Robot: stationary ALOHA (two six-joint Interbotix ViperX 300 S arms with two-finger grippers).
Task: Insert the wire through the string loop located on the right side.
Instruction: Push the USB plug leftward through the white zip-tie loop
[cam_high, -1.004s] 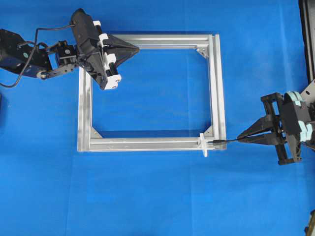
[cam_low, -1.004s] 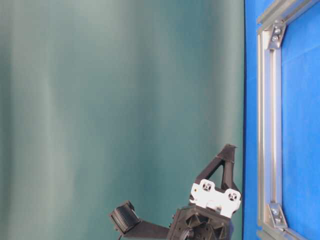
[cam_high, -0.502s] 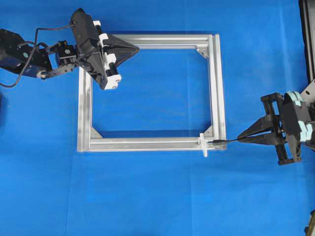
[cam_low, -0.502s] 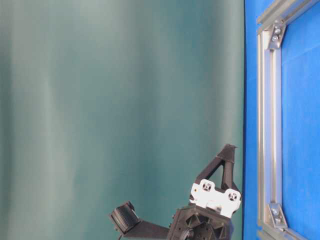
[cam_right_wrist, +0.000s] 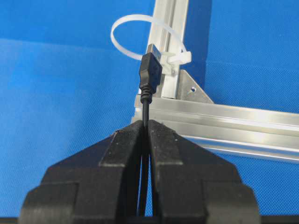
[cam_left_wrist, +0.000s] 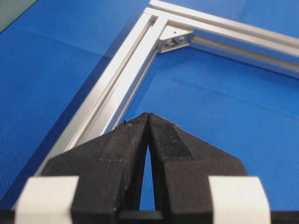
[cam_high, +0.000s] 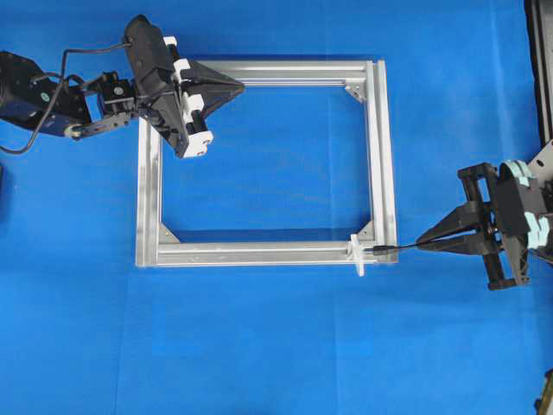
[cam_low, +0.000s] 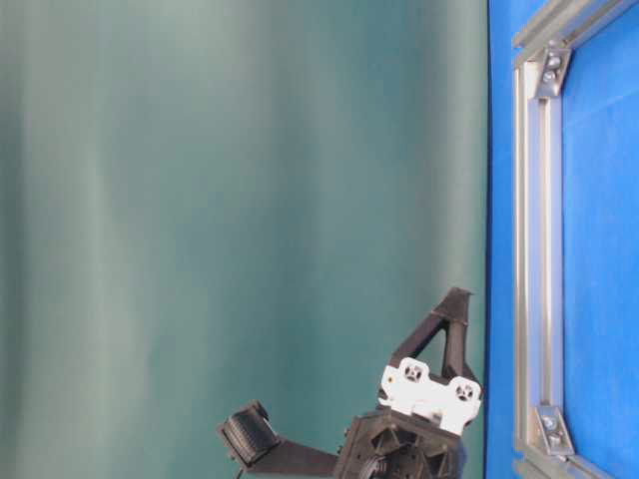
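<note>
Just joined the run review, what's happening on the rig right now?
The right gripper is shut on the wire, holding its plug right at the white string loop on the aluminium frame; whether the tip has entered the loop is unclear. The left gripper is shut and empty above the frame's opposite corner.

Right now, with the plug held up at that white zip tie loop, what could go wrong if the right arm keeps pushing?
1. The plug sits at the loop's right edge, near the tie head, so it may catch the strap rather than enter.
2. The right gripper pinches only the thin wire behind the plug; it could bend or slip under resistance.
3. Pushing might shift the aluminium frame; the shut left gripper hovers by it, holding nothing.
</note>
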